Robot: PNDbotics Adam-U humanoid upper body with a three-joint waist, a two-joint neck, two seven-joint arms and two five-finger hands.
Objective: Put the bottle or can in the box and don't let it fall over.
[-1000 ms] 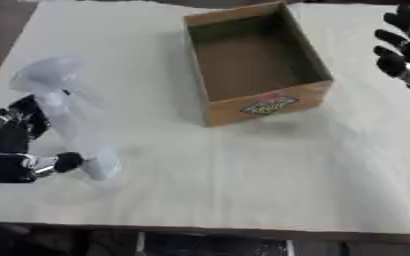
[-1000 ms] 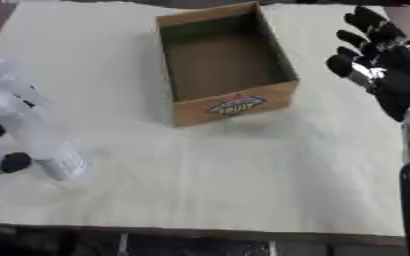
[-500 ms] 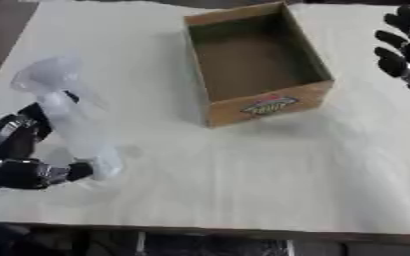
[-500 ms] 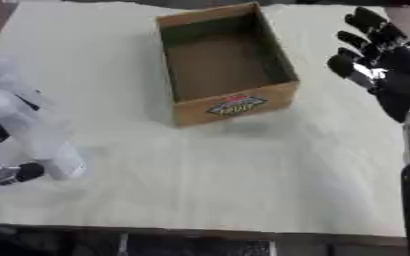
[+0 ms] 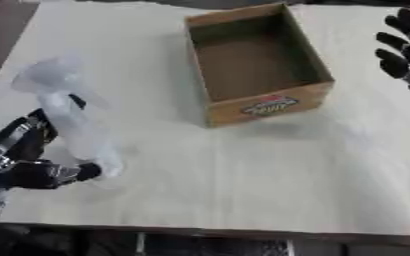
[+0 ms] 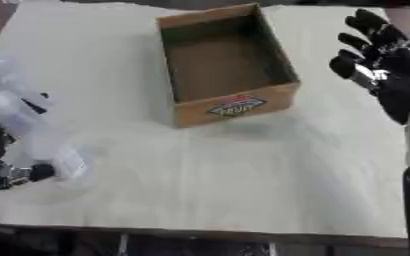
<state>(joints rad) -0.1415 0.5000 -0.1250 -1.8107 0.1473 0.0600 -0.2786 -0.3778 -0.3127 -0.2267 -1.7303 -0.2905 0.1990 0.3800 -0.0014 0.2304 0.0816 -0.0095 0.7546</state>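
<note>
The clear bottle (image 5: 73, 120) leans at the table's left edge, its top tilted away, grasped by the left hand (image 5: 29, 160) with fingers and thumb curled round its lower part; against the earlier frames it sits in about the same place; the open cardboard box (image 5: 257, 65) stands well apart, nothing between them; the right hand (image 6: 383, 65) hovers released, fingers spread, right of the box; a pale cloth (image 5: 243, 175) covers the table.
</note>
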